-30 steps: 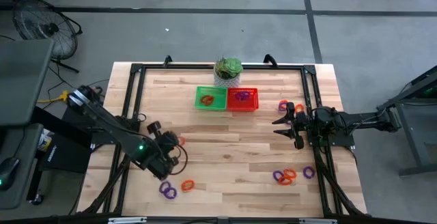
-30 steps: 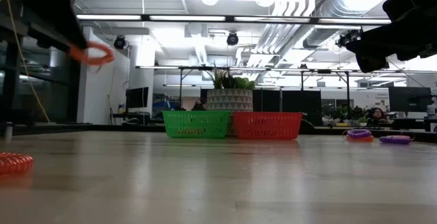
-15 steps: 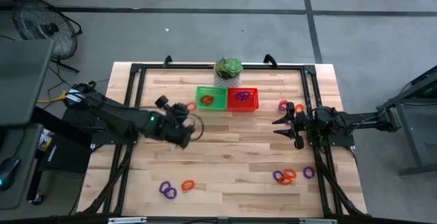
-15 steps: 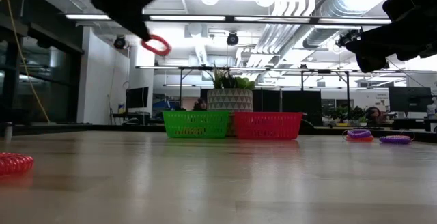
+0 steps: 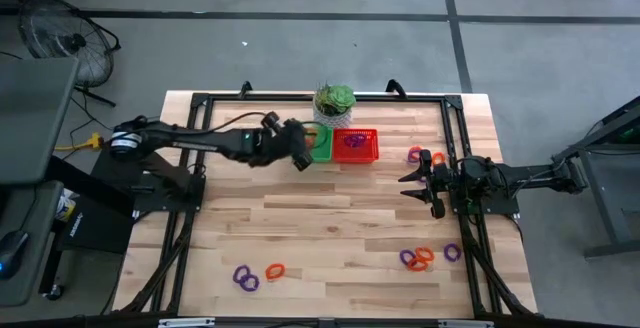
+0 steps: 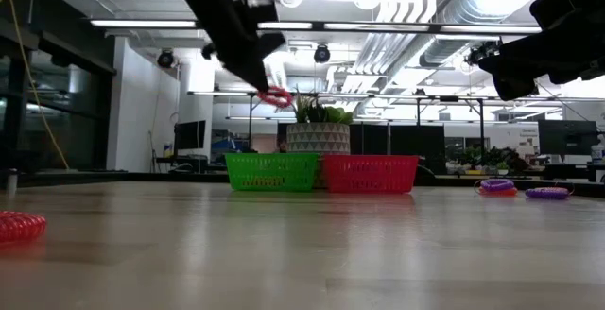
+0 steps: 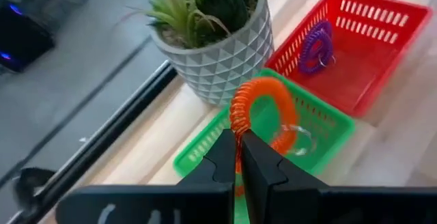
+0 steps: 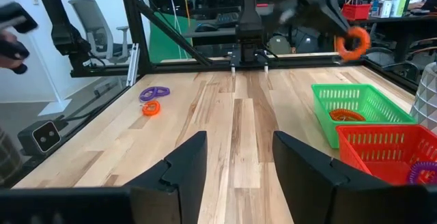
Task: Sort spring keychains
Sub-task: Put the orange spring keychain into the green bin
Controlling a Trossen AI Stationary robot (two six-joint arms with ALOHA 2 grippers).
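A potted succulent (image 5: 335,101) in a faceted grey pot stands at the table's (image 5: 330,238) far edge, and the green mesh basket (image 5: 318,145) and red mesh basket (image 5: 356,145) sit side by side just in front of it. The green one holds an orange keychain (image 8: 347,115), the red one a purple keychain (image 7: 316,46). More loose keychains (image 5: 423,257) lie well away from the plant, near the front corners.

The left arm reaches across from the table's side, its tool (image 7: 240,157) clenched on an orange spring keychain (image 7: 262,115) that hangs above the green basket, just beside the plant. The right tool (image 5: 412,186), fingers spread and empty, hovers well apart from the plant at the right side.
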